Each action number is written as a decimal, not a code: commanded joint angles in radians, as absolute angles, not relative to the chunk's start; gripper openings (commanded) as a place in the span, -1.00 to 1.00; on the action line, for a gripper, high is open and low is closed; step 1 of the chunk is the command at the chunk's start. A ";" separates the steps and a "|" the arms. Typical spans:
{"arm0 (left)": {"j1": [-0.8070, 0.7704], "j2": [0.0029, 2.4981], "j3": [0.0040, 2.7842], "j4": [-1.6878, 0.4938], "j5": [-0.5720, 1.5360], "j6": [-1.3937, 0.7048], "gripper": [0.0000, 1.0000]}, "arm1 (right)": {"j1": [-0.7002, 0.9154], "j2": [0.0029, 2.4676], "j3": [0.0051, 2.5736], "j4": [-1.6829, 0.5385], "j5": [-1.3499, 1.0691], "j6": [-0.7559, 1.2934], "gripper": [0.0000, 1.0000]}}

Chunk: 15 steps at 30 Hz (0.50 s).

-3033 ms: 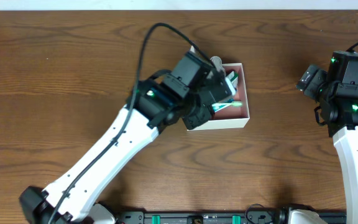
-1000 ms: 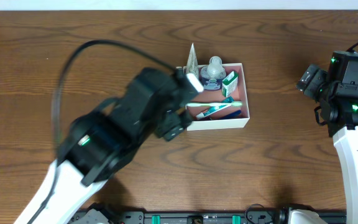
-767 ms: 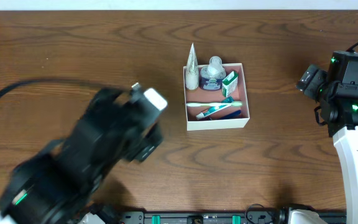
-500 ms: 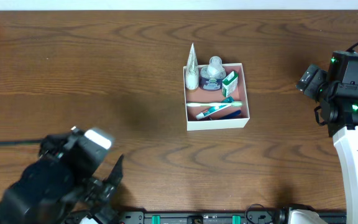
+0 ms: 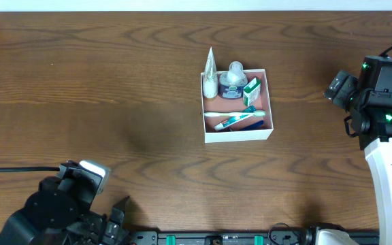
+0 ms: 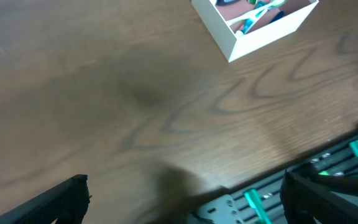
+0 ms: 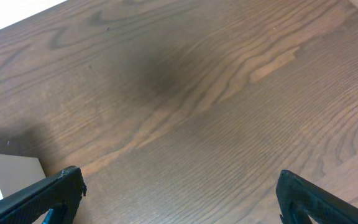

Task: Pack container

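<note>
Overhead: box (image 5: pixel 238 135) near the middle of the surface (image 5: pixel 80 82), already holding a toothbrush (image 5: pixel 224 115), a bottle (image 5: pixel 234 76), a small green carton (image 5: pixel 252 88) and a white tube (image 5: pixel 211 71) at its far-left corner, tip poking beyond the wall. Nothing loose seen around the box, so packing probably near done. Worth pressing that tube fully inside, coming straight down and sparing the thin walls. Left arm (image 5: pixel 53 214) well apart from the box, to its near-left; right arm (image 5: pixel 380 88) well to its right.

Left wrist: left tool (image 6: pixel 185 179) spread wide apart, gripping nothing. Box (image 6: pixel 253 40) up and to the right of it, bare wood between. Dark rail (image 6: pixel 340 165) nearer than the box, no obstacle.

Right wrist: right tool (image 7: pixel 179 175) likewise wide apart and empty. One box corner (image 7: pixel 11 169) just showing beside its left finger.
</note>
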State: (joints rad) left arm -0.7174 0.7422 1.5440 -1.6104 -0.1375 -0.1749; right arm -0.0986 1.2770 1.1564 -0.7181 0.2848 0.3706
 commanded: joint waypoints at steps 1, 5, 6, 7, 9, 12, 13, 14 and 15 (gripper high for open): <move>-0.673 0.716 1.485 -1.645 -0.111 -0.295 0.96 | -0.104 1.276 1.166 -0.719 0.295 0.359 0.99; -0.553 0.624 1.317 -1.433 -0.112 -0.290 0.96 | -0.104 1.276 1.166 -0.719 0.295 0.358 0.98; -0.521 0.593 1.266 -1.373 -0.112 -0.290 0.96 | -0.104 1.276 1.166 -0.719 0.295 0.358 0.98; -0.485 0.559 1.210 -1.308 -0.109 -0.290 0.96 | -0.104 1.276 1.166 -0.719 0.295 0.358 0.98; -0.411 0.486 1.085 -1.162 -0.086 -0.290 0.96 | -0.104 1.276 1.166 -0.719 0.295 0.358 0.99; -0.322 0.382 0.896 -0.949 -0.043 -0.290 0.96 | -0.104 1.276 1.166 -0.719 0.295 0.358 0.98; -0.299 0.352 0.841 -0.889 -0.032 -0.290 0.95 | -0.104 1.276 1.166 -0.719 0.295 0.359 0.98; -0.276 0.318 0.778 -0.820 -0.025 -0.290 0.96 | -0.104 1.276 1.166 -0.719 0.295 0.358 0.99; -0.255 0.285 0.716 -0.752 -0.025 -0.290 0.96 | -0.104 1.276 1.166 -0.719 0.295 0.358 0.98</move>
State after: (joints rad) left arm -0.3038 0.3538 0.8368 -0.8394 -0.0624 -0.2810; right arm -0.0986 1.2770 1.1564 -0.7181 0.2848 0.3706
